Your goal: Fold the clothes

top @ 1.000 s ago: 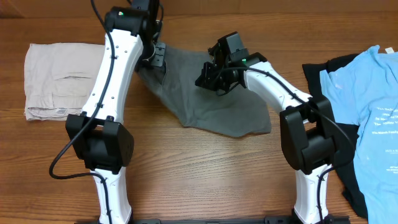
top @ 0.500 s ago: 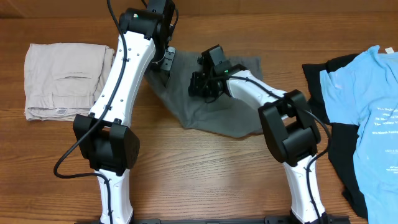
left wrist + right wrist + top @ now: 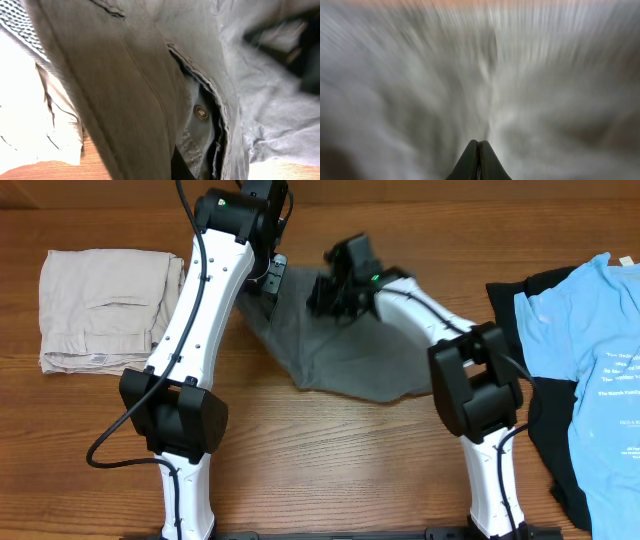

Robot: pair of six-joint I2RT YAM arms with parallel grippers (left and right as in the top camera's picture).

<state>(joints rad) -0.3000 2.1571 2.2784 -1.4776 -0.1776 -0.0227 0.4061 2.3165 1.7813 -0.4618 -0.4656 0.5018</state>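
Looks like a robotics lab bench. Two white-and-black arms, left arm (image 3: 190, 330) and right arm (image 3: 470, 380), rise from a black rail (image 3: 340, 533) on the near side of the grey shorts (image 3: 350, 350). A bare black cable (image 3: 105, 445) loops off the left arm. Plain wooden table (image 3: 330, 460). Clothes are laid out separately: beige shorts (image 3: 100, 305) folded, left of the grey shorts. Light-blue T-shirt (image 3: 600, 380) lies over a black garment (image 3: 545, 470), to their right.
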